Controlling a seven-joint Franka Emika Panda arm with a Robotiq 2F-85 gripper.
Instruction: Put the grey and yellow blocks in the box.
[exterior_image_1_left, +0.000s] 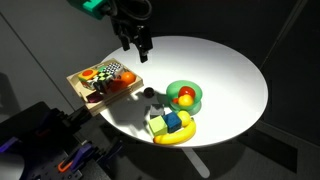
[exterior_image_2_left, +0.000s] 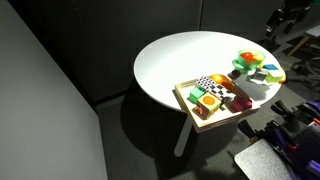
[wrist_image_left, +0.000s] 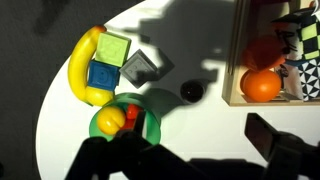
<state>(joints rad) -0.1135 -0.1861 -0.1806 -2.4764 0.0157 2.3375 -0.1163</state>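
- The black two-finger gripper hangs high above the round white table, jaws wide apart and holding nothing.
- In the wrist view, the grey cube lies ahead and to one side. It is turned diamond-wise, just beside the yellow-green cube near the table's edge.
- The wooden box sits at the edge on the opposite side.

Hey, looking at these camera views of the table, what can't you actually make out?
Wooden box: wrist view, cut off by the right edge, so most contents are unseen.
Green bowl: wrist view, black gripper finger at the bottom hides its lower rim.
Small black object beside the box: too small to identify.
Grey block: in an exterior view, too small to pick out near the bowl.
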